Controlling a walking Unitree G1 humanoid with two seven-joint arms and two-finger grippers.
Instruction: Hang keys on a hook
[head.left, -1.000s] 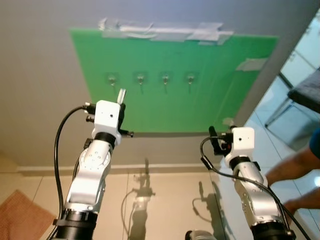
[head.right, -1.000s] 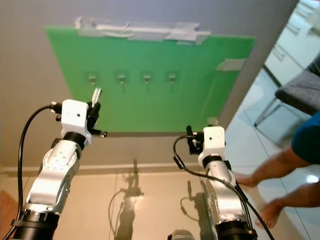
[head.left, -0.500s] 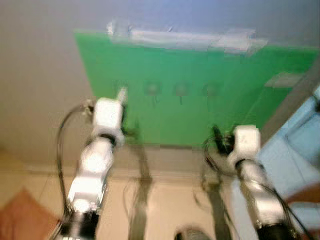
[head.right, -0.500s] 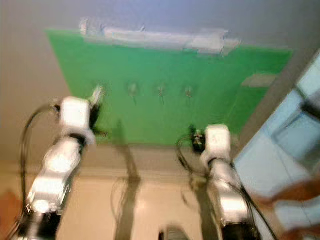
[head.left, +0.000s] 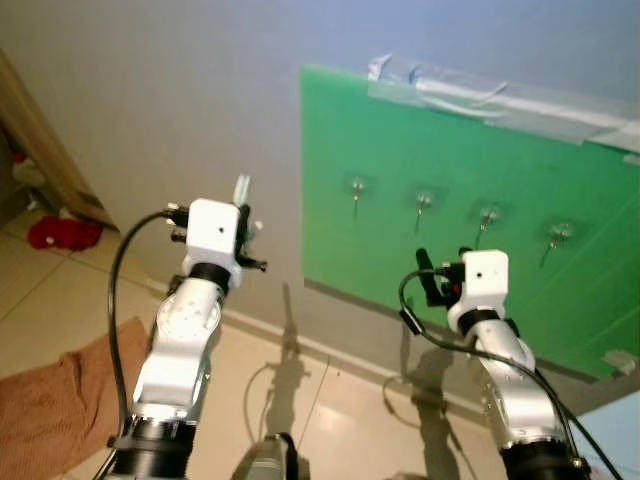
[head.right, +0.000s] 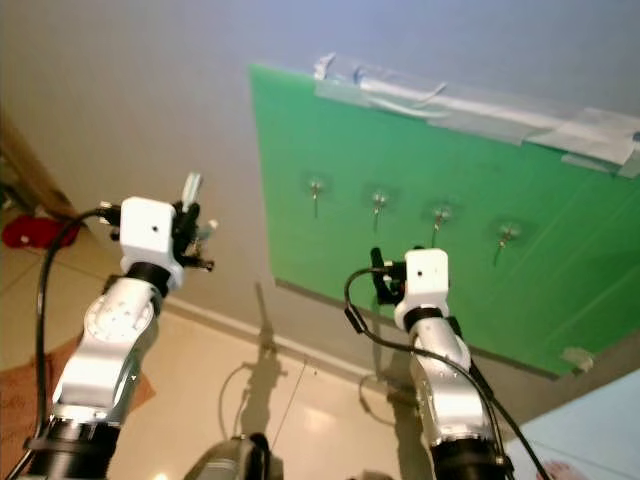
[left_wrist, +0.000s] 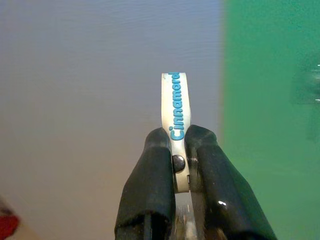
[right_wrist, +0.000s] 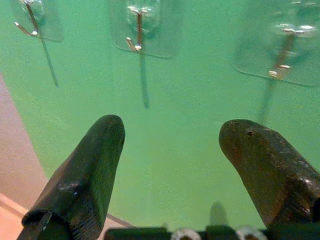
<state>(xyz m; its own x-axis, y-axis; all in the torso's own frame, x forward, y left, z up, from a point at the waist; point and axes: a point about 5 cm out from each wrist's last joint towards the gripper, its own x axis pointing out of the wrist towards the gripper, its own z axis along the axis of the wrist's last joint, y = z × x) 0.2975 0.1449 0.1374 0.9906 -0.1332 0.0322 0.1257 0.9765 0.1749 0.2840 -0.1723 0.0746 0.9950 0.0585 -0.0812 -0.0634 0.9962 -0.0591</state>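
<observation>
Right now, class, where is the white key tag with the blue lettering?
The white key tag is pinched in the left tool, raised before the bare wall, left of the green board and its hooks.

Left arm raised, elbow bent, left gripper (left_wrist: 179, 150) fingers pinched tight together. Right arm raised lower, right gripper (right_wrist: 172, 145) fingers spread wide apart. Wrists appear roughly level, hard to tell.

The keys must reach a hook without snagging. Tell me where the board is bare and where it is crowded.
The green board is bare below the row of four hooks, down to its lower edge, and left of the first hook. The crowded strip is the hook row and the tape above it. The right gripper faces the board, fingers open; the left gripper pinches the key strap beside the bare wall.
</observation>
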